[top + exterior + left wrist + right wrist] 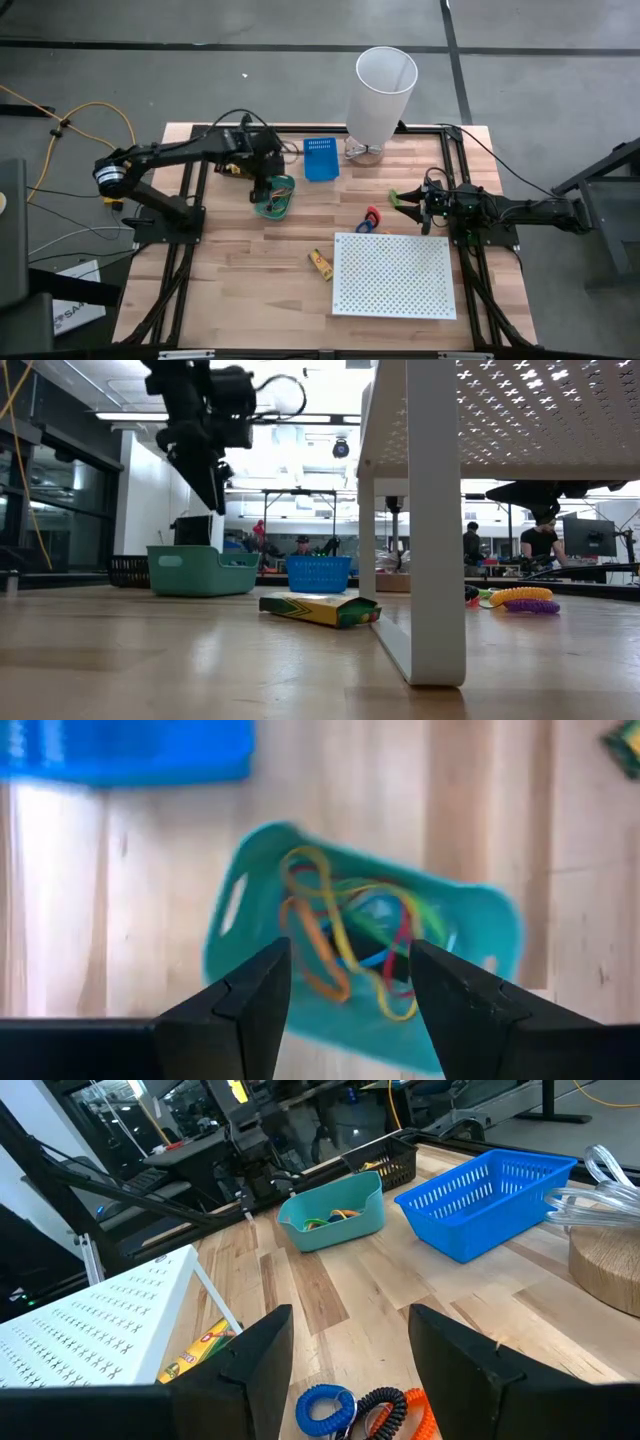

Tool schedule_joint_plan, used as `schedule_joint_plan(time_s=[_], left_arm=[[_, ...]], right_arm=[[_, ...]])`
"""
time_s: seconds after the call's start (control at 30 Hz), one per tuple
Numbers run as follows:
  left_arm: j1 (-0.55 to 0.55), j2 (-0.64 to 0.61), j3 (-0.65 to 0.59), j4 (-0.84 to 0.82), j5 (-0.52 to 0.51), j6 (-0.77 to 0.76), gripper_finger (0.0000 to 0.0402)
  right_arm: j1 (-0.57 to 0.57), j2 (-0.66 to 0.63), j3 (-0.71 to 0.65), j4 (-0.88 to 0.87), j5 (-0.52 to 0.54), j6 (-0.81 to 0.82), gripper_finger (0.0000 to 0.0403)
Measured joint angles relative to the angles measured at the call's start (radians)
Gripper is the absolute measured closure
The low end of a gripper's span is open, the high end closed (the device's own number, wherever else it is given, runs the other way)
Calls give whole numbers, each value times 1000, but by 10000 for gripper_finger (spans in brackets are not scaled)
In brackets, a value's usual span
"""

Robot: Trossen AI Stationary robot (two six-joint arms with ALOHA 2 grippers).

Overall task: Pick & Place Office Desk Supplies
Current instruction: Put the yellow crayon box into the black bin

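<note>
Teal plastic forms the small bin (250, 910) that is seen directly beneath the left end effector (350, 985), whose fingers are spread apart with nothing between them. Rubber-band loops (345, 935) in yellow, orange, red and green are piled inside this bin, which is set on the wooden tabletop (250, 270) near a blue basket (320, 158). The right end effector (420, 200) is held at the tabletop's right side, fingers likewise parted and empty, just above coiled loops in blue, black and orange (365, 1410). A yellow pack (320, 264) is laid beside the white perforated board (393, 275), and a tall white-shaded lamp (381, 95) is stood at the far edge.
</note>
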Motion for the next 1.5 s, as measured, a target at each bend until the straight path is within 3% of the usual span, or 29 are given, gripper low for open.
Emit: schedule_joint_plan(time_s=[0.33, 0.7, 0.93, 1.2, 1.5], left_arm=[[-256, 0, 0, 1, -17, 7, 204], [-509, 0, 0, 62, -144, 6, 204], [-567, 7, -4, 152, -139, -11, 204], [-585, 62, -70, 367, -9, 42, 204], [-556, 167, -80, 558, 69, 83, 204]], right_arm=[[0, 0, 0, 0, 0, 0, 215], [0, 0, 0, 0, 0, 0, 215], [0, 0, 0, 0, 0, 0, 215], [0, 0, 0, 0, 0, 0, 215], [0, 0, 0, 0, 0, 0, 215]])
